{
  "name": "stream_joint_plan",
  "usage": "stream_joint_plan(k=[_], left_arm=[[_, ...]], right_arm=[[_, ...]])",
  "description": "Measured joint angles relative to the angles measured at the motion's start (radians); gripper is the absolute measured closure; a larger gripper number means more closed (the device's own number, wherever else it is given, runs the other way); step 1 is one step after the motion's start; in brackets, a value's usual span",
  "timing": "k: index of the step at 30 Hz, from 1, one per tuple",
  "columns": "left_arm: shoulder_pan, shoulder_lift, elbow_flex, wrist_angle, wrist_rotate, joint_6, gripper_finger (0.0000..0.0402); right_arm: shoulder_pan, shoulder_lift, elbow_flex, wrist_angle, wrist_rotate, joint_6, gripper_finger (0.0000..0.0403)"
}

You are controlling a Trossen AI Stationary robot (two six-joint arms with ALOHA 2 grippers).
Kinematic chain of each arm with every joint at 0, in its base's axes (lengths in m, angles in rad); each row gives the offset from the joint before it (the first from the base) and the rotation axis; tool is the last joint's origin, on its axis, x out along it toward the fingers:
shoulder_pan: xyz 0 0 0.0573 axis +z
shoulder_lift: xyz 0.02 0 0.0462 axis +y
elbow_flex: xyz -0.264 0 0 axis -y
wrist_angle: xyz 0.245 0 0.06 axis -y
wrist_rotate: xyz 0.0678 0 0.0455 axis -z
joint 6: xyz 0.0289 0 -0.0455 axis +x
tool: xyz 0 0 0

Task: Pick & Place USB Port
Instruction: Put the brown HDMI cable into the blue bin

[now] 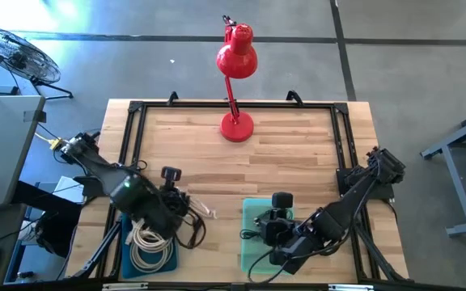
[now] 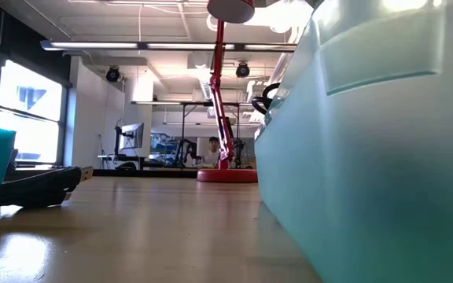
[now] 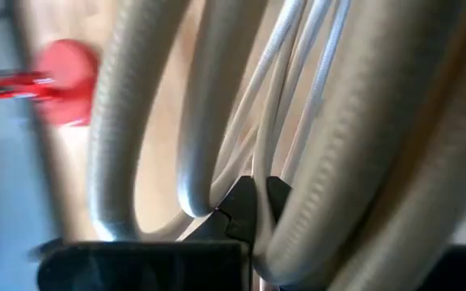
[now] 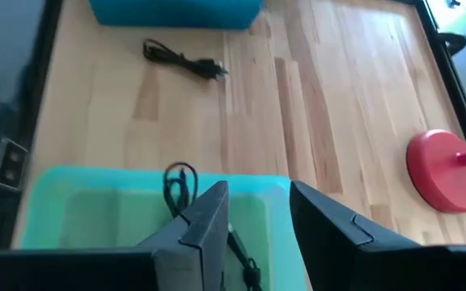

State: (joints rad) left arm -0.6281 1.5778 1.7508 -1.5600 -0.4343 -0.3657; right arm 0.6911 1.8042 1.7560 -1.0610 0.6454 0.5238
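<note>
A coil of white cables [image 1: 150, 242] lies in the blue bin [image 1: 128, 260] at the table's near left. My left gripper [image 1: 171, 208] is high above the bin's far edge, shut on the white cables [image 3: 217, 121], whose loops fill the left wrist view. My right gripper [image 4: 257, 222] hangs open over the pale green bin [image 1: 253, 212] at the near middle. A black cable [image 4: 176, 187] lies inside that bin, below the fingers. Another black cable [image 4: 183, 60] lies on the wood between the bins. Which piece is the USB port I cannot tell. My left gripper pinches thin white strands [image 3: 259, 166] of the cable bundle between its two fingertips [image 3: 239, 204]. Thicker loops [image 3: 124, 129] pass on either side of the fingers. The fingers slant downward. The lower part of the coil [image 1: 148, 252] rests in the blue bin.
A red desk lamp [image 1: 236, 56] stands with its base [image 1: 237, 127] at the far middle of the table. A black frame [image 1: 136, 107] runs along the table's edges. In the low view the green bin's wall [image 2: 368, 157] fills the right half.
</note>
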Motion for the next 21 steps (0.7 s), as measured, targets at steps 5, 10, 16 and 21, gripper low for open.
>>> stream_joint_plan(k=[5,10,16,21], left_arm=[[-0.017,-0.011,0.092,-0.013,0.236,-0.07,0.0391],[-0.027,-0.005,0.031,-0.012,0.564,-0.193,0.0391],[-0.03,-0.004,-0.11,-0.01,0.877,-0.385,0.0391],[-0.056,-0.004,-0.216,-0.01,0.956,-0.437,0.0391]], right_arm=[[-0.025,0.0,-0.056,0.003,-0.007,0.004,0.0277],[-0.046,0.0,-0.103,0.016,-0.012,0.004,0.0277],[-0.045,0.0,-0.145,0.042,-0.033,0.01,0.0277],[-0.039,0.0,-0.18,0.061,-0.057,0.047,0.0277]])
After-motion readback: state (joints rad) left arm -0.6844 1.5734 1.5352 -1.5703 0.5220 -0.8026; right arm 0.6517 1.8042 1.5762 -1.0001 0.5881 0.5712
